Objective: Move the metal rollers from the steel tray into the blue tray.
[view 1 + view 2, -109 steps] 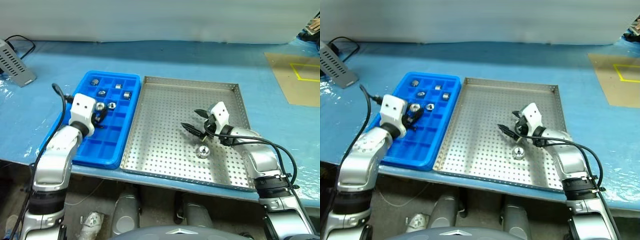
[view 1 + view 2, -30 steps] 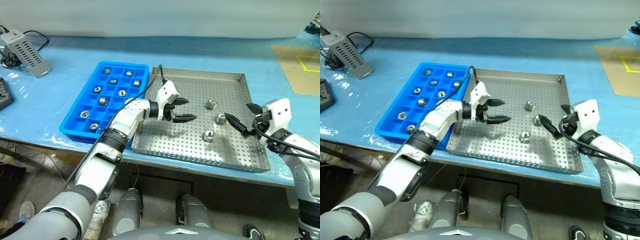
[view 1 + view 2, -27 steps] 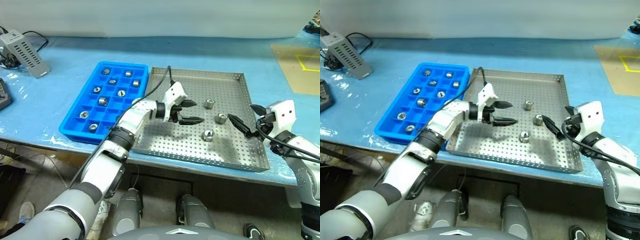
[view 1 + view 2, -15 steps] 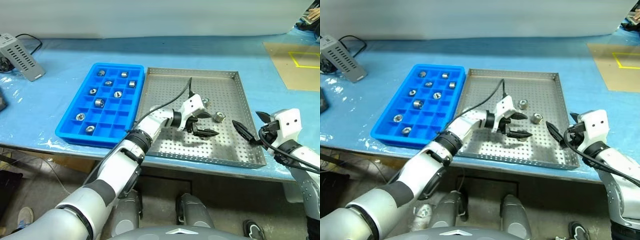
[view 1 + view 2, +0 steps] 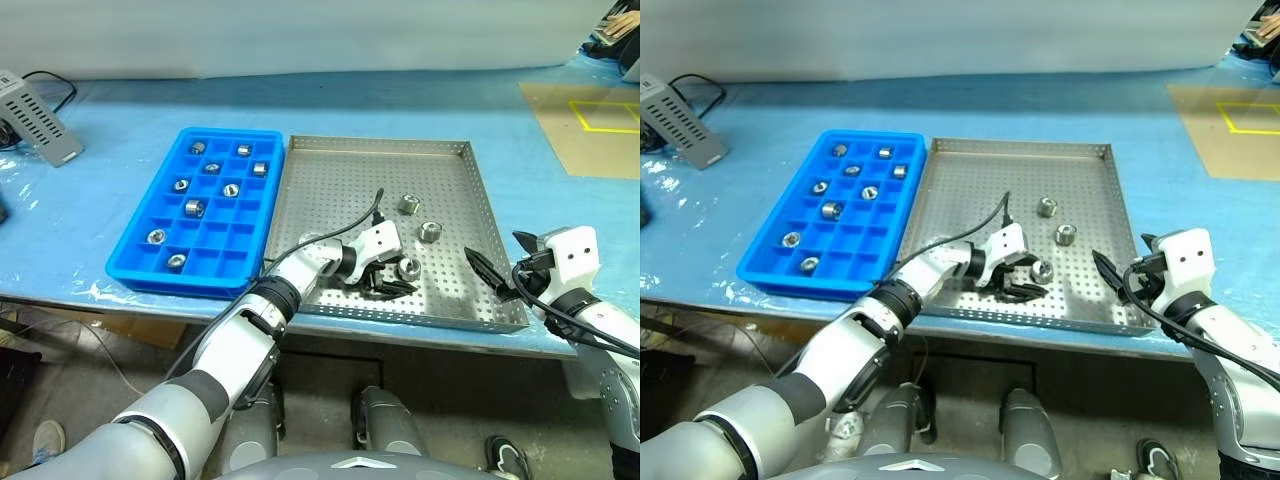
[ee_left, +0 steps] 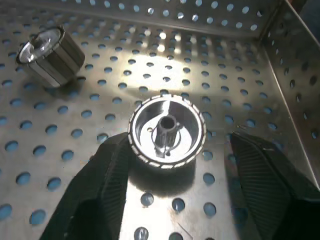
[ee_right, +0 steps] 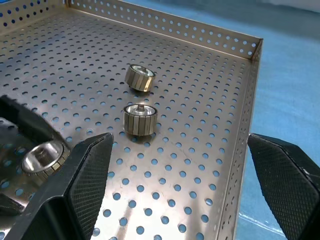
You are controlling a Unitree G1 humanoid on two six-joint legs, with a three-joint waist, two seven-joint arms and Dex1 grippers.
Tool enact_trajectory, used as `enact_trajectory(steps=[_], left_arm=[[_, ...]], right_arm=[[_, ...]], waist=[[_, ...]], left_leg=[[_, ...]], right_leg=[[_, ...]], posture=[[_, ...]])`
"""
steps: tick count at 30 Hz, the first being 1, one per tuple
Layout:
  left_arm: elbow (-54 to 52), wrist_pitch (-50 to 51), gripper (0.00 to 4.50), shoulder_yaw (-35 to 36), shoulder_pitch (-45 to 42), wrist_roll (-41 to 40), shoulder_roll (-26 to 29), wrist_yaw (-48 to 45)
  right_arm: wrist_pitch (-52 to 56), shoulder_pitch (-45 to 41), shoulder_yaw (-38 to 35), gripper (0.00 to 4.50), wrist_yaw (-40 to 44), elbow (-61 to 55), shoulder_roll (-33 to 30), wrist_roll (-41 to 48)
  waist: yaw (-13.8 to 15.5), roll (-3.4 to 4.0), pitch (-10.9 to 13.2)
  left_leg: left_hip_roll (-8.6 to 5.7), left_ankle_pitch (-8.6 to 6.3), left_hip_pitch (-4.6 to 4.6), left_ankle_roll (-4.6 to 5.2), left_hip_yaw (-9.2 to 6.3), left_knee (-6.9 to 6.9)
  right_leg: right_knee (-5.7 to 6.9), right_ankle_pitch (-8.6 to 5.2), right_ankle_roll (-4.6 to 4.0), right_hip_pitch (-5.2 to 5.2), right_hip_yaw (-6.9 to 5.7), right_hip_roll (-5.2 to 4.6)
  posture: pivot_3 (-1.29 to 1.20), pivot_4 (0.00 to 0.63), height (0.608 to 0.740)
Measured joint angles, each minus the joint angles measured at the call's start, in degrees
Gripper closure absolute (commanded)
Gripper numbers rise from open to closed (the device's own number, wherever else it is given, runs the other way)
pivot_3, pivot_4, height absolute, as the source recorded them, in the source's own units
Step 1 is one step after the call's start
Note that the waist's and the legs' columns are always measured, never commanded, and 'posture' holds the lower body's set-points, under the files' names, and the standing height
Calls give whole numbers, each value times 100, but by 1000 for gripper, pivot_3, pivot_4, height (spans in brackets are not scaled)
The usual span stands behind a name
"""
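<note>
The steel tray (image 5: 330,190) holds three metal rollers: one at the back (image 5: 408,204), one in the middle (image 5: 428,232) and one near the front rim (image 5: 408,267). My left gripper (image 5: 399,278) is low over the tray floor, open. Its fingers (image 6: 100,200) stand on either side of the front roller (image 6: 166,132), with a gap showing at one finger. My right gripper (image 5: 497,256) hovers open by the tray's right front corner, holding nothing. The blue tray (image 5: 230,132) lies left of the steel tray with several rollers in its compartments.
A grey power adapter (image 5: 35,105) with a black cable lies at the far left of the blue-covered table. A brown board with yellow tape (image 5: 590,115) is at the far right. The table's front edge runs just below both trays.
My left gripper has moved right and down to the front roller, and its fingers have spread wider apart around it. The right gripper has moved right and a little up, to the tray's right front corner.
</note>
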Motion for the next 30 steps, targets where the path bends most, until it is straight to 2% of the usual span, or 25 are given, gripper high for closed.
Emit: enact_trajectory(steps=[2, 3, 8, 13, 22, 26, 30], left_arm=[[0, 19, 2753, 53, 1, -17, 0, 85], [0, 26, 2785, 65, 1, -22, 0, 113], [-152, 235, 2785, 285, 37, -210, -2, 163], [-1050, 592, 2785, 578, 207, -553, 42, 275], [-2700, 1242, 2785, 1151, 428, -380, 900, 2098], [-3943, 2025, 2785, 1541, 865, -155, 1355, 3101], [-5215, 2836, 2785, 1601, 1420, -46, 1549, 3512]], right_arm=[[-29, -19, 75, 0, 9, 8, 0, -27], [-40, -21, 99, 0, 17, 17, 0, -39], [-91, -166, 147, 0, 41, 177, 0, -90], [-158, -417, 397, 0, 148, 425, -1, -115], [-475, -1394, 1117, 0, 558, 1399, -8, -290], [-707, -1955, 1462, 0, 757, 1978, 21, -416], [-902, -2284, 1748, 0, 913, 2408, 134, -533]], waist=[[1, 1, 0], [1, 1, 0], [5, 0, 0], [15, 0, 0], [62, 0, 1], [106, -1, 1], [270, -2, 1]], left_leg=[[-1, 1, 1, 1, 1, 0], [-3, 1, 1, 2, 2, 0], [-5, 2, 0, 4, 3, 0], [-5, 3, -1, 6, 3, 0], [-2, 16, -10, 13, 0, 1], [-1, 16, -19, 13, -3, 0], [0, 16, -43, 13, -5, 1]], right_leg=[[1, 0, 0, 2, 0, -4], [0, 0, 0, 1, 0, -6], [1, 0, 0, 0, 0, -8], [3, 1, -1, -1, -1, -8], [9, 5, -8, -6, -13, -9], [8, 5, -10, -9, -21, -9], [9, 5, -10, -27, -26, -11]], posture=[[-343, 150, 740], [-338, 150, 740], [-302, 150, 740], [-222, 150, 740], [-50, 150, 740], [7, 150, 740], [50, 150, 740]])
